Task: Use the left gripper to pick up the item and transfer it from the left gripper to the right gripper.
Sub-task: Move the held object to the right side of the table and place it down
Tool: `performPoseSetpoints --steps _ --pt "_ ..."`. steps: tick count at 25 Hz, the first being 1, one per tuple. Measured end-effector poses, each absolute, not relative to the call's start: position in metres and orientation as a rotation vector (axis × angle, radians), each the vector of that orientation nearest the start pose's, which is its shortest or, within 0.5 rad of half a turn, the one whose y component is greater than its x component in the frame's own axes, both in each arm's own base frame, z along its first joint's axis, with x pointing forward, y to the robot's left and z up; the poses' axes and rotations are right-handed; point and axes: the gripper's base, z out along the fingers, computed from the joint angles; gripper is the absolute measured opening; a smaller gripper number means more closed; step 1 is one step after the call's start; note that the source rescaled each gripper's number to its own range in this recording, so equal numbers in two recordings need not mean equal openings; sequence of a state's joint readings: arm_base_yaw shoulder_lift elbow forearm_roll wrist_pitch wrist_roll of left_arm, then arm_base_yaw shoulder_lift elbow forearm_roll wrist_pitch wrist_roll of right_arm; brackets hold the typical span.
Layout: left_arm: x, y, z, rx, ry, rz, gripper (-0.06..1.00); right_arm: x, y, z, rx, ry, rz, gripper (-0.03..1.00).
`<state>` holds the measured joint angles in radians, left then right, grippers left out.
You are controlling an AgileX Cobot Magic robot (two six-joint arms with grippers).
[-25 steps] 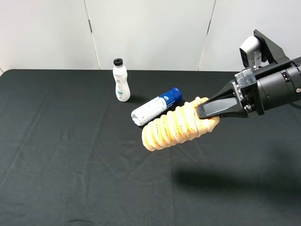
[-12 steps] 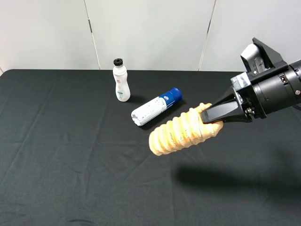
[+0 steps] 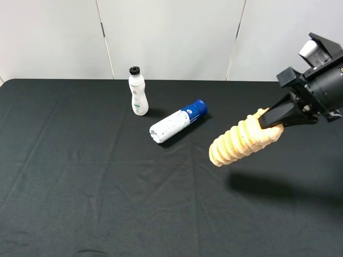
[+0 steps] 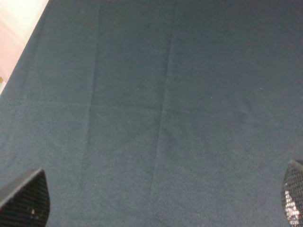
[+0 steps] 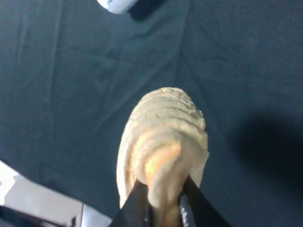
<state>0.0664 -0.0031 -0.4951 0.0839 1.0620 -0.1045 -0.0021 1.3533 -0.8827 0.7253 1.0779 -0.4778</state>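
The item, a golden-tan ridged loaf (image 3: 241,142), hangs in the air above the black cloth at the right. My right gripper (image 3: 263,122) is shut on its far end and holds it tilted, free end down to the left. In the right wrist view the loaf (image 5: 163,137) sticks out from between the black fingers of the right gripper (image 5: 163,201). My left gripper (image 4: 160,196) shows only in the left wrist view: two fingertips (image 4: 26,198) wide apart, open and empty, over bare cloth. The left arm is out of the exterior view.
A white black-capped bottle (image 3: 138,92) stands upright at the back centre-left. A white-and-blue bottle (image 3: 178,121) lies on its side in the middle, its end also in the right wrist view (image 5: 113,4). The black cloth (image 3: 80,187) covers the table; a white wall stands behind.
My right gripper has carried the loaf to the right and slightly up, away from the lying bottle. The bottles have not moved.
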Motion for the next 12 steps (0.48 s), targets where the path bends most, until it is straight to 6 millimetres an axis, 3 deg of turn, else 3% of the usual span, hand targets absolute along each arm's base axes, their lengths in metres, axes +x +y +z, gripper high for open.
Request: performPoseSetpoints --steps 12 --pt "-0.005 0.006 0.276 -0.178 2.038 0.078 0.98 0.3 0.046 0.231 -0.196 2.907 0.955 0.0"
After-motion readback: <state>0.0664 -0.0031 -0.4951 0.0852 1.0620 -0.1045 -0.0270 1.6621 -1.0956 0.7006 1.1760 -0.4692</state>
